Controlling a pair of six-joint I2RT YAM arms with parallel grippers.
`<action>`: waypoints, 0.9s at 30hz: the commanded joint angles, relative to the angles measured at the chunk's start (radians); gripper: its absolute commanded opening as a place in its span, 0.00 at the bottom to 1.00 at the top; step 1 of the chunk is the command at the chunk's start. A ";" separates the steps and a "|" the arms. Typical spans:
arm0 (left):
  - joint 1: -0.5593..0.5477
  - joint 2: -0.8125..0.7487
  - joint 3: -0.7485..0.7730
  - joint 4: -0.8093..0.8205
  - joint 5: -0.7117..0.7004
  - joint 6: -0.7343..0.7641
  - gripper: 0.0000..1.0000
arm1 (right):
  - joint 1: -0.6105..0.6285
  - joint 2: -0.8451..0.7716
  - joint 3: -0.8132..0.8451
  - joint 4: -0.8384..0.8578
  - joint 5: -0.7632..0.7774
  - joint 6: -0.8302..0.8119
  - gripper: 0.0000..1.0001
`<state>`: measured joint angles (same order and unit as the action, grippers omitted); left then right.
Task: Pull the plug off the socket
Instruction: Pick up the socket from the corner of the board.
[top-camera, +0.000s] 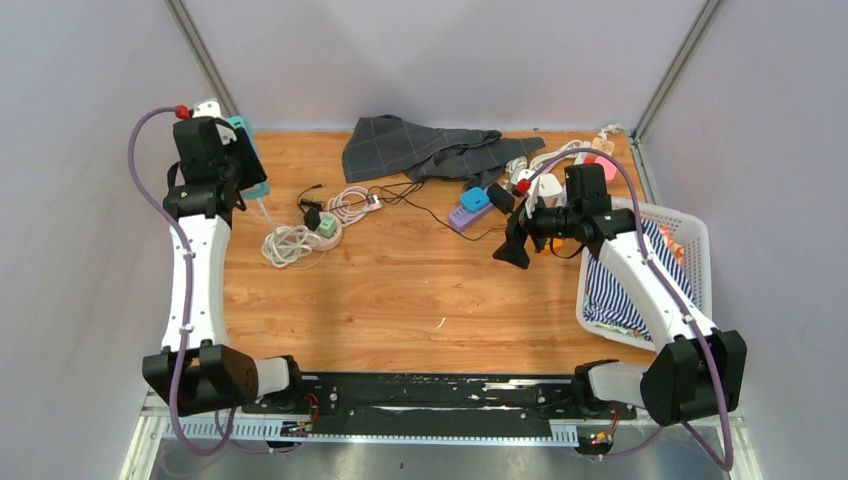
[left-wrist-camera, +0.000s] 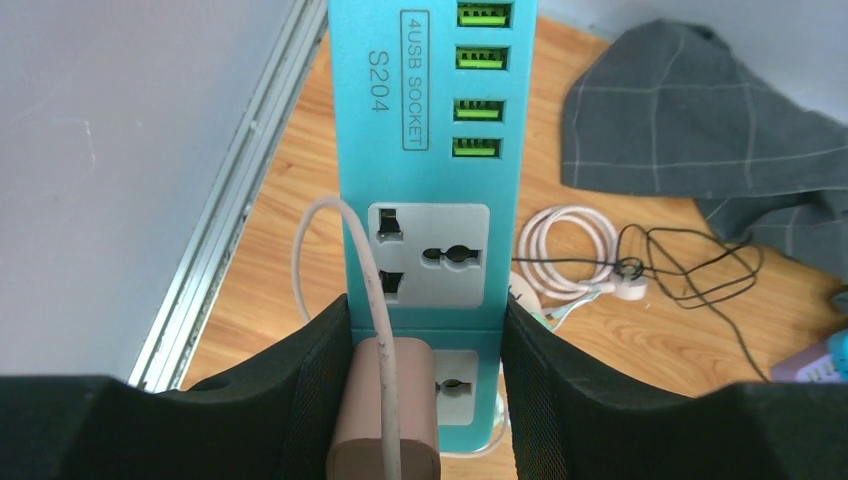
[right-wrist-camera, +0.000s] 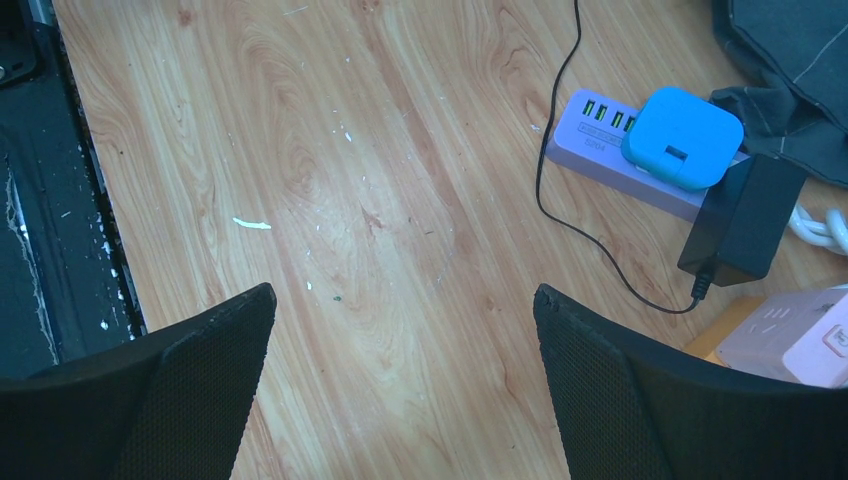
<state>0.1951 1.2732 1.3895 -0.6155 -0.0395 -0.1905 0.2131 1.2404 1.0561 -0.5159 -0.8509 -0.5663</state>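
Note:
A teal socket strip (left-wrist-camera: 430, 200) with green USB ports is clamped by its two long sides in my left gripper (left-wrist-camera: 425, 315), held off the wooden table at the back left. A beige plug (left-wrist-camera: 385, 410) sits in the strip's nearest outlet, right between the fingers (left-wrist-camera: 310, 390), and its white cable (left-wrist-camera: 365, 260) loops up over the strip. From above, the left gripper (top-camera: 245, 165) covers most of the strip (top-camera: 240, 125). My right gripper (top-camera: 512, 245) hangs open over bare wood (right-wrist-camera: 405, 295), far from the strip, with nothing in it.
A purple power strip (right-wrist-camera: 610, 160) carries a blue adapter (right-wrist-camera: 683, 137) and a black adapter (right-wrist-camera: 742, 220). A grey cloth (top-camera: 420, 148) lies at the back. Coiled white cables (top-camera: 290, 243) lie near the left arm. A white laundry basket (top-camera: 690, 235) stands at the right.

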 joint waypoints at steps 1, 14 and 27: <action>0.003 -0.079 0.080 0.040 0.043 -0.027 0.00 | -0.012 -0.022 -0.011 0.007 -0.034 0.015 1.00; -0.094 -0.109 0.236 0.059 0.174 -0.042 0.00 | -0.012 -0.015 -0.005 0.011 -0.045 0.031 1.00; -0.277 -0.073 0.353 0.118 0.343 -0.052 0.00 | -0.012 -0.012 -0.003 0.017 -0.050 0.042 1.00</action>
<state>-0.0280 1.1961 1.6852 -0.5972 0.2199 -0.2222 0.2131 1.2404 1.0561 -0.5148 -0.8715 -0.5400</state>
